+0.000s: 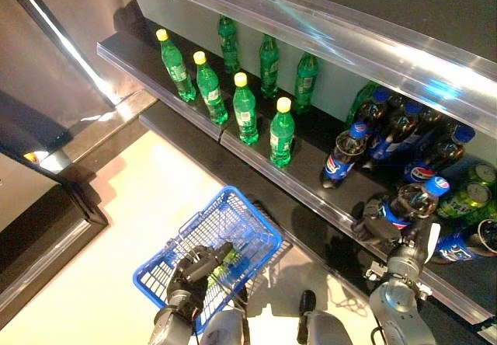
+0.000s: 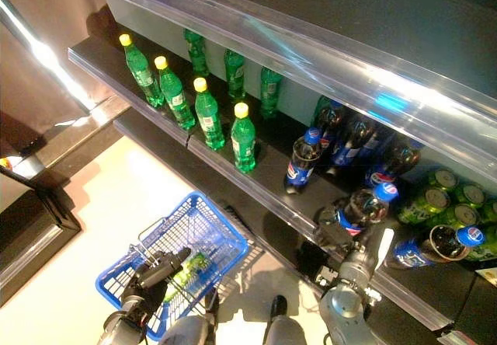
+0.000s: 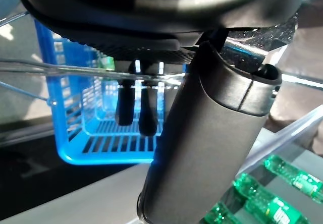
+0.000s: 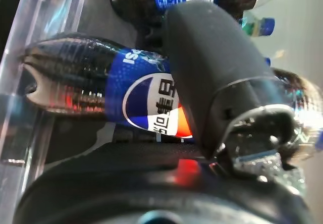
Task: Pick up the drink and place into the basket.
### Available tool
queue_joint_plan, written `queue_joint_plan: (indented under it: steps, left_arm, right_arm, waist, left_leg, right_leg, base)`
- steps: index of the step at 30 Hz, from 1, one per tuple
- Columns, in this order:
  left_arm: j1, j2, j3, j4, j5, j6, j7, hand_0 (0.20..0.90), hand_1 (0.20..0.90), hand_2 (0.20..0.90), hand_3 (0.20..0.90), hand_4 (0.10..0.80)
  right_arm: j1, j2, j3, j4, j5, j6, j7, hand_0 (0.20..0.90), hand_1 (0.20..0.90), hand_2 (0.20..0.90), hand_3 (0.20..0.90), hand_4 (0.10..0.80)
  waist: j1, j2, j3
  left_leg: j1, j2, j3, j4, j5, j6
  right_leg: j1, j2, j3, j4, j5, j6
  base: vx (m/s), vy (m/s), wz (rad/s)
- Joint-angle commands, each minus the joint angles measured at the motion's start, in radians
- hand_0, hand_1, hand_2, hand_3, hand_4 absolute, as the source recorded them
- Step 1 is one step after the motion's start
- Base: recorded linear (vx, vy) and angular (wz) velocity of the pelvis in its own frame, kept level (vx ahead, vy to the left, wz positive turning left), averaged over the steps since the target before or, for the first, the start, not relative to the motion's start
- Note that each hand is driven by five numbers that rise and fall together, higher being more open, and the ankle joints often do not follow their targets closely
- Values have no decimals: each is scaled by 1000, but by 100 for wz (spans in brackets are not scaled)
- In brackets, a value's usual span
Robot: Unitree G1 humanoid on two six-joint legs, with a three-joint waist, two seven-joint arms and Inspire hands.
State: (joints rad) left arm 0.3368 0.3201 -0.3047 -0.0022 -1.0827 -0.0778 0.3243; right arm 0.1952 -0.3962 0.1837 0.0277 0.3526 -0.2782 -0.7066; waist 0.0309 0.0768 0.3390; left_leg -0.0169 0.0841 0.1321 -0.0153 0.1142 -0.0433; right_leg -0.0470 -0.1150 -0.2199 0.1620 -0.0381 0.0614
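Observation:
My right hand (image 1: 379, 230) is closing on a dark cola bottle (image 1: 413, 200) with a blue label and blue cap, at the front of the lower shelf on the right. The bottle is tilted, its cap pointing up and right. In the right wrist view my thumb (image 4: 212, 82) curls over the bottle (image 4: 75, 77). My left hand (image 1: 196, 271) is shut on the thin wire handles (image 3: 75, 65) of the blue basket (image 1: 248, 209), which hangs low in front of me at the left. A green drink (image 1: 225, 269) lies inside the basket.
Green bottles with yellow caps (image 1: 245, 112) stand along the shelf's left part. More cola bottles (image 1: 345, 155) stand in the middle and green cans (image 1: 470, 197) at the right. A clear rail (image 1: 256, 155) runs along the shelf front. An upper shelf (image 1: 326, 34) overhangs.

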Motion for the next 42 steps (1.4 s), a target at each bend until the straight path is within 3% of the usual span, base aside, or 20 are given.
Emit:
queue_joint_plan:
  steps: [1, 9, 16, 28, 42]
  left_arm:
    - [-24, 51, 89, -250, 86, -129, -72, 300, 300, 300, 200, 100]
    - [15, 55, 111, -257, 67, -126, -96, 300, 300, 300, 200, 100]
    - [11, 62, 99, -266, 71, -110, -94, 300, 300, 300, 200, 100]
    - [-110, 47, -33, -257, 66, -118, -125, 300, 300, 300, 200, 100]
    - [-233, 13, -135, -285, -76, -89, -227, 300, 300, 300, 200, 100]
  right_arm:
    - [-43, -60, -9, -243, -153, -238, 48, 300, 300, 300, 200, 100]
    - [-8, -118, -28, -366, -47, -320, 240, 300, 300, 300, 200, 100]
    - [-27, -125, 47, -395, 48, -336, 382, 300, 300, 300, 200, 100]
    - [-223, -38, 290, -224, 11, -312, 329, 300, 300, 300, 200, 100]
    - [-417, 56, 362, -15, -39, -302, 265, 300, 300, 300, 200, 100]
  waist:
    - [10, -71, -79]
    - [6, -73, -106]
    - [21, -76, -107]
    - [53, -43, -52]
    - [73, -14, 27]
  left_leg:
    - [-26, -8, 15, 127, -131, -13]
    - [-7, -5, 27, 114, -138, -15]
    - [1, -4, 20, 117, -139, -20]
    - [-50, -20, -24, 136, -121, -23]
    - [-125, -46, -62, 164, -111, -18]
  right_leg:
    - [95, -46, 37, -167, 51, 70]
    - [107, -45, 40, -175, 43, 79]
    - [121, -45, 32, -173, 35, 78]
    - [97, -59, 8, -159, 40, 62]
    - [42, -82, -16, -141, 65, 52]
  base:
    - [0, 0, 0]
    - [0, 0, 0]
    - [0, 0, 0]
    - [-38, 17, 5]
    - [-50, 26, 10]
